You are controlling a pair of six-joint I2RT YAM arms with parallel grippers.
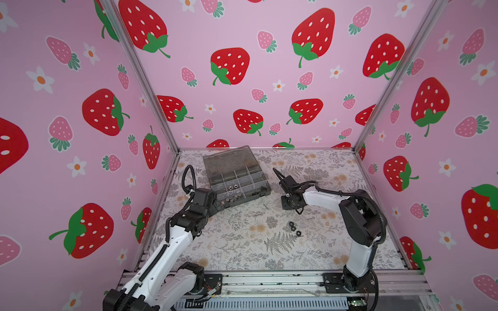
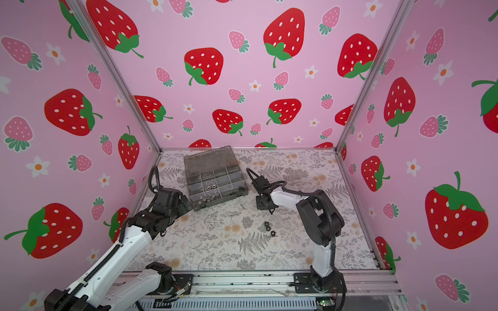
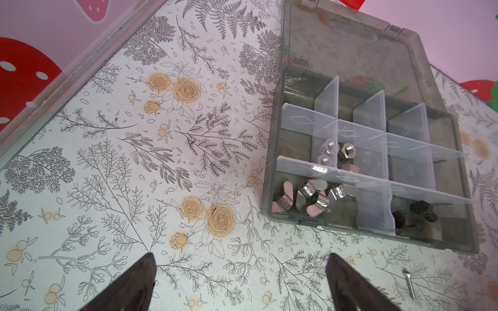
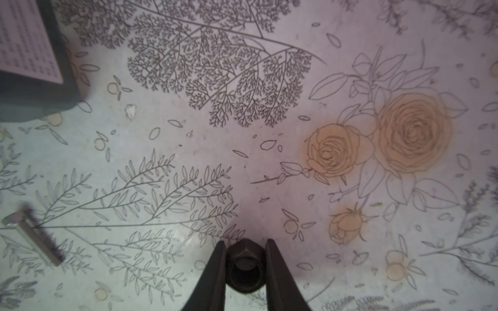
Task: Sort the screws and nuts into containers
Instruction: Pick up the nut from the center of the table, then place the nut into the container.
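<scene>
Where the right gripper [image 4: 244, 243] narrows its two fingers [image 4: 213, 274], a black nut [image 4: 244, 265] sits clamped between them, each inner face touching a side of it and its hole facing the wrist camera. Whether the nut rests on the bench [image 4: 188, 140] or hangs just above it cannot be told. A silver screw [image 4: 32, 238] lies flat on the bench nearby, apart from the fingers, on the same side as one dark corner of the box [image 4: 35, 105].

In both top views the right gripper [image 1: 298, 212] [image 2: 270, 211] points down near the middle of the bench, just off the box's front right corner. Three black nuts [image 1: 294, 228] [image 2: 268, 228] lie close together on the bench, a little nearer the front edge than the fingers.

The box [image 1: 266, 189] lies toward the back left of the bench with its lid [image 1: 229, 160] open at the back. Its compartments [image 3: 336, 99] hold wing nuts [image 3: 304, 199] at the front left corner, black bolts [image 3: 416, 212] at the front right, and silver nuts [image 3: 339, 156] in the row behind.

The left gripper [image 3: 241, 255] has its fingers spread wide with only bare bench between them, near the box's front left corner and holding nothing.
</scene>
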